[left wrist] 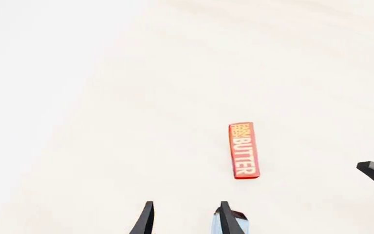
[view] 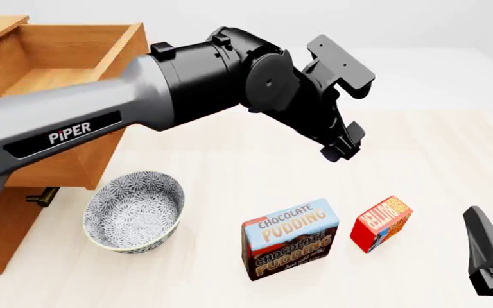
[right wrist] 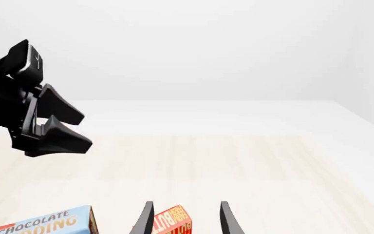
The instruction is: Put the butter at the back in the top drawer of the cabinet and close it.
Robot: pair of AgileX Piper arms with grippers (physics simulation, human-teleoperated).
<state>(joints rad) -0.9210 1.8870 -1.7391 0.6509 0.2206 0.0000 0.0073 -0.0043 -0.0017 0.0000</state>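
The butter [view: 382, 223] stands on the table [view: 229, 160] just right of the pudding box [view: 291, 239], well apart from the open top drawer [view: 67, 77]. Both the left gripper [view: 341, 149] above it and the right gripper [right wrist: 185, 220] near it are spread and empty. The left should come down squarely over the narrow sides, clear of the pudding box. A red-and-blue scrap by its finger may be a second box; I cannot tell.

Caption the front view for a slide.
Left gripper above table; red-orange butter box beside blue-brown pudding box, patterned bowl, open wooden top drawer.
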